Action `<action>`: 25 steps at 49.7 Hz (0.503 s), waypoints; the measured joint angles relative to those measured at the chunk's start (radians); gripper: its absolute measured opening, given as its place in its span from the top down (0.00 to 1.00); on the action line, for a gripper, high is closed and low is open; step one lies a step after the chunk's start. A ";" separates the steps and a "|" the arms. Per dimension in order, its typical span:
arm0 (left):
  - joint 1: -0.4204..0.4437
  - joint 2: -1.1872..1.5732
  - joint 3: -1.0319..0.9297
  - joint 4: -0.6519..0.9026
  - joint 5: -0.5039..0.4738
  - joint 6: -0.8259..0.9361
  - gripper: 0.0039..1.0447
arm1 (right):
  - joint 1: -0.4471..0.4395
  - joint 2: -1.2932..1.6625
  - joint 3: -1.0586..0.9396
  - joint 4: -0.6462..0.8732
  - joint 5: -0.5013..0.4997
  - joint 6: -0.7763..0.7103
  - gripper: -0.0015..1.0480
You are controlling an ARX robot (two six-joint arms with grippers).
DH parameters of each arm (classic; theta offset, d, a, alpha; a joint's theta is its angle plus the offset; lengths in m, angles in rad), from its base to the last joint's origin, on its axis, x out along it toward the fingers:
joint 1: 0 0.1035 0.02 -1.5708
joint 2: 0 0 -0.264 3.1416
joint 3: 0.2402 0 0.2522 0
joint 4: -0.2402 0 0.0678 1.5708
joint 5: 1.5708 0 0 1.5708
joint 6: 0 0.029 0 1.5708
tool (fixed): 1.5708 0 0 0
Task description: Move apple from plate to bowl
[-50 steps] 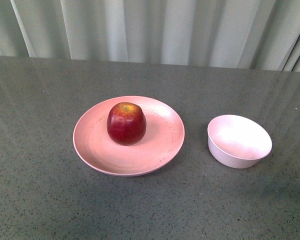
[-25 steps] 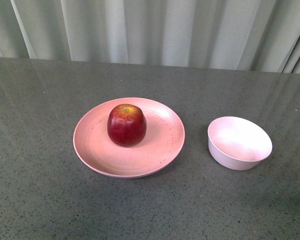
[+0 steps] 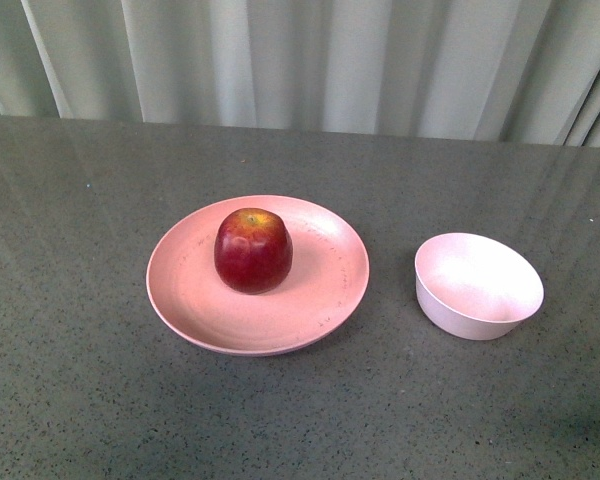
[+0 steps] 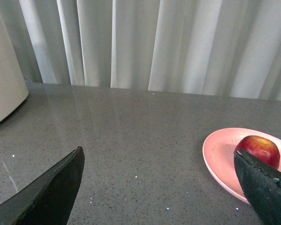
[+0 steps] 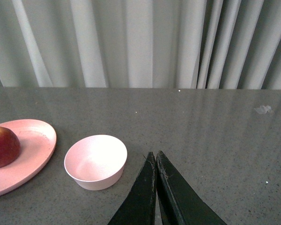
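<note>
Front view: neither arm in frame. Round, glossy dark-red apple (image 3: 252, 250) sits on the wide, shallow salmon-pink plate (image 3: 230, 315), a little behind the plate's middle, touching nothing else. Small, deep, pale pinkish-white bowl (image 3: 450, 315) stands to the right of the plate and apart from it, with bare grey speckled tabletop (image 3: 80, 400) between. Bowl empty. Pale pleated curtain (image 3: 280, 60) behind the table.

Left wrist view: left gripper (image 4: 158, 153) spread wide, nothing between its dark fingers. Apple shows beyond one finger, partly hidden by it. Right wrist view: right gripper (image 5: 155, 154) has its fingertips pressed together, holds nothing, and is aimed at the table near the bowl.

Step in hand, as I judge it: the very start. Reach not yet made, apple not grasped. Left arm looks the likelier one, being spread and on the plate's side. Next move calls for coming down over the apple, fingers straddling its widest girth, then closing firmly on the slick skin. After that: lift clear of the plate rim, cross right, lower into a bowl clearly wider than the fruit, so there is fair room.

Apple orientation: upright, stem dip with yellow-orange patch pointing up, tipped slightly away from the camera. No real long axis: near-round, stem axis roughly vertical
</note>
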 joint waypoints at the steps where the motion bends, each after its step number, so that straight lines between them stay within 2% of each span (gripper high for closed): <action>1: 0.000 0.000 0.000 0.000 0.000 0.000 0.08 | 0.000 0.000 0.000 0.000 0.000 0.000 0.98; 13: 0.000 0.000 0.000 0.000 0.000 0.000 0.08 | 0.000 -0.003 0.000 -0.002 0.000 -0.001 0.98; 19: 0.001 0.001 0.000 -0.001 0.005 -0.002 0.08 | 0.000 -0.003 0.000 -0.002 0.000 -0.001 0.80; 22: 0.042 0.073 0.043 -0.096 0.172 -0.063 0.08 | 0.000 -0.003 0.000 -0.002 0.000 0.000 0.70; 25: 0.035 0.239 0.092 -0.060 0.280 -0.137 0.08 | 0.000 -0.003 0.000 -0.002 0.000 -0.001 0.60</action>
